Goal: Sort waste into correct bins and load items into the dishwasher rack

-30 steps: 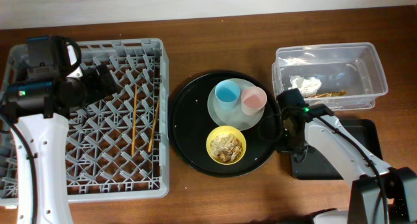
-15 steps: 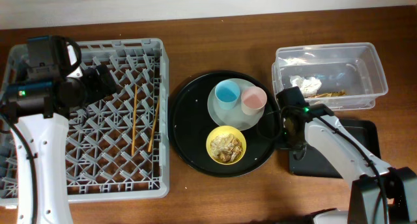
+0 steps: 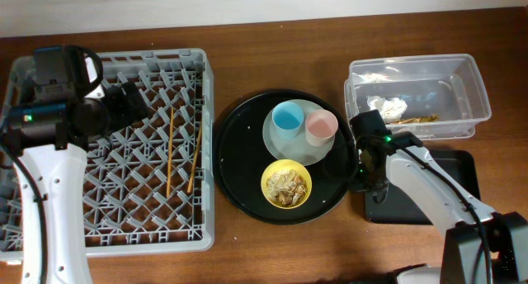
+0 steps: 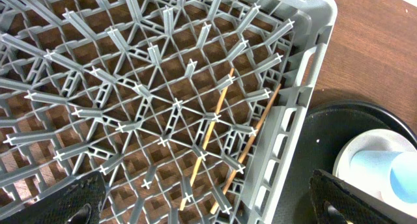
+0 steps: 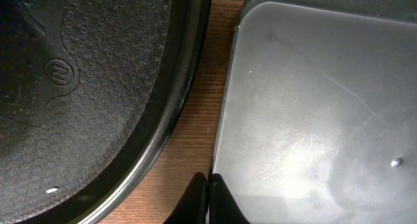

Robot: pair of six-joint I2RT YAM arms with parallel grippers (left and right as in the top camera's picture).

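The grey dishwasher rack (image 3: 58,226) fills the left and holds two wooden chopsticks (image 3: 171,148), also seen in the left wrist view (image 4: 210,136). My left gripper (image 3: 130,104) hangs open and empty over the rack (image 4: 130,87). A blue cup (image 3: 289,117) and a pink cup (image 3: 321,126) stand on the pale plate (image 3: 301,153). The yellow bowl (image 3: 267,185) holds beige food scraps (image 3: 286,185). My right gripper (image 3: 358,175) is shut on the left rim of the shallow black tray (image 3: 458,164), seen close up (image 5: 207,191). The clear tub (image 3: 474,86) holds a white tissue (image 3: 388,105) and a brown wrapper (image 3: 412,119).
The large round black tray (image 3: 239,152) carries the plate, cups and bowl between the rack and the bins; its rim (image 5: 163,120) lies a narrow strip of wood away from the shallow tray (image 5: 313,120). The blue cup (image 4: 397,175) shows at the left wrist view's right edge.
My right gripper has shifted slightly left, pulling the shallow black tray with it closer to the round tray. The left arm has not moved.
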